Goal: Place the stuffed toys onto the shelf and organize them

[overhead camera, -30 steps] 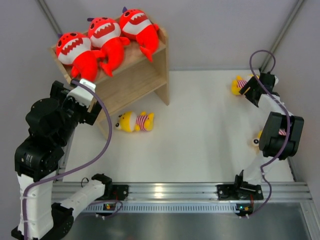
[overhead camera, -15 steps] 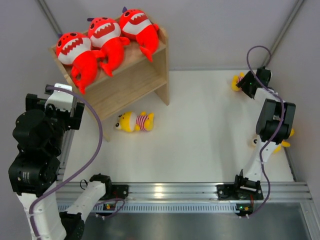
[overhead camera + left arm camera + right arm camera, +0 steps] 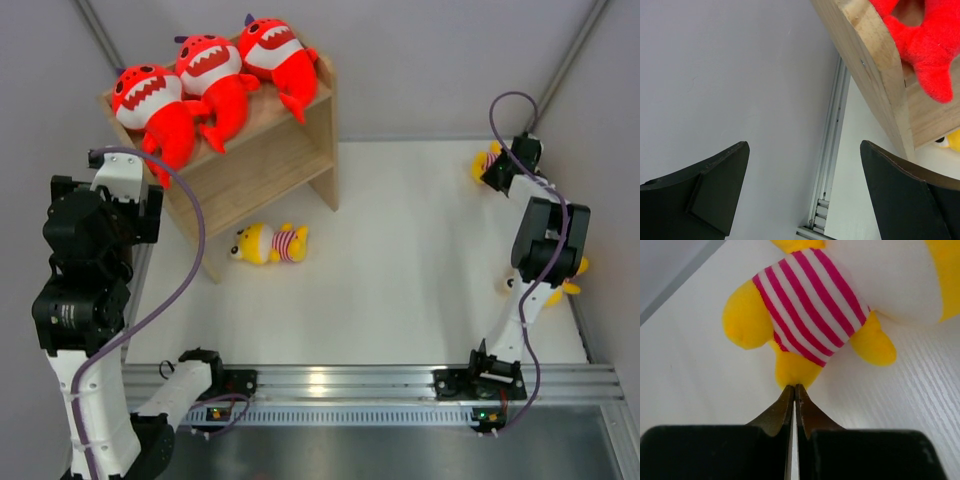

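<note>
Right wrist view gives you the right gripper (image 3: 794, 388) with its fingers pressed together, tips touching a yellow limb of a yellow doll (image 3: 810, 310) lying on the white table (image 3: 690, 385); you cannot tell whether any plush is pinched. From the top external view, that doll sits in the far right corner, a second doll (image 3: 268, 243) lies just beside the shelf (image 3: 270, 150), and a third doll (image 3: 572, 283) is half hidden behind the right arm (image 3: 545, 245). Three red sharks (image 3: 210, 75) lie side by side on the shelf's top. Your left gripper (image 3: 804, 150) hangs wide open and empty beside the shelf's left side panel.
</note>
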Controlling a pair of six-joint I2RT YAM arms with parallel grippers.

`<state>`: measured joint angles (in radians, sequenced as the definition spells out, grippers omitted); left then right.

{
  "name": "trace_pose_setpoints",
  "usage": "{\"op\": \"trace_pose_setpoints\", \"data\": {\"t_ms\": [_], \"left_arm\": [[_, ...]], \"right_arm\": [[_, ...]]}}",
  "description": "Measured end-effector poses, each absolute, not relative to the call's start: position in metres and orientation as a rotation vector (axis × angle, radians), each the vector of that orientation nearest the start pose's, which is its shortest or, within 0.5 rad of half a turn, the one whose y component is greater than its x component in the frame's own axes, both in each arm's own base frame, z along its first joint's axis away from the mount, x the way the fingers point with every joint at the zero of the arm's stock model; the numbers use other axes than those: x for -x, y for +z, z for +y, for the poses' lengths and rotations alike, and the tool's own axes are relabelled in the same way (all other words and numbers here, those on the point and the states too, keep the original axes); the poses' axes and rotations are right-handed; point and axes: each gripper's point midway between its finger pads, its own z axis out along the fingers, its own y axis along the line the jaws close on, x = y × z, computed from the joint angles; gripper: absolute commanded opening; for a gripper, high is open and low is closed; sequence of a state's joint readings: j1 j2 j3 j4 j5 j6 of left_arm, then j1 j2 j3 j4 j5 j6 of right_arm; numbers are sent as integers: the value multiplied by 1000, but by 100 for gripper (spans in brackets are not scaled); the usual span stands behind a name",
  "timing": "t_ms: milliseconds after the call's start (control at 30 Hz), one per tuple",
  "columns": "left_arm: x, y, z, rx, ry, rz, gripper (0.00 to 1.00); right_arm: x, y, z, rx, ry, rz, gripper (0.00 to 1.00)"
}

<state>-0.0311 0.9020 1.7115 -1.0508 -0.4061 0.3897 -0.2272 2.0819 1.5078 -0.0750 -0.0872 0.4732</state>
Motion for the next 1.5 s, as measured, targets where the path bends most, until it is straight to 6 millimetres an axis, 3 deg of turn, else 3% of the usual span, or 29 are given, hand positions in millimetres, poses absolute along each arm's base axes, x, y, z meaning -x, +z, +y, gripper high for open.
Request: {"op": "trace_pose_setpoints", "data": {"t_ms": [100,233,400,500,600,700,767,833,900,933,967,1033,1133,1500], "left_arm": [[-198,447,77,-96,612,1833,99],[-195,450,75,-98,598,1816,99],[-195,450,72,-108,587,1812,99],[-198,450,70,-121,578,1813,99],[-202,453,66,-138,564,1811,99],[-208,453,60,-162,545,1812,99],[-210,452,57,-178,532,1814,99],[-212,452,55,-188,524,1814,99],[-212,452,54,-193,518,1813,99],[-212,452,53,-195,517,1811,99],[-211,452,53,-196,516,1811,99],[-210,452,53,-197,513,1808,99],[-208,454,53,-195,511,1802,99],[-205,455,49,-209,492,1788,99]], "right_arm": [[-548,87,-90,-661,187,2132,0],[-543,108,-69,-534,159,2156,0],[-519,130,-15,-307,161,2214,0],[-483,123,46,-133,220,2291,0],[-425,99,108,36,285,2405,0],[-366,79,139,137,323,2489,0],[-330,70,128,106,299,2522,0],[-314,69,102,6,239,2516,2],[-312,75,81,-92,197,2485,7],[-315,81,72,-139,182,2459,21],[-319,85,68,-173,178,2436,29],[-323,90,68,-186,194,2411,48],[-325,93,76,-188,251,2397,64],[-319,90,98,-170,444,2309,66]]}}
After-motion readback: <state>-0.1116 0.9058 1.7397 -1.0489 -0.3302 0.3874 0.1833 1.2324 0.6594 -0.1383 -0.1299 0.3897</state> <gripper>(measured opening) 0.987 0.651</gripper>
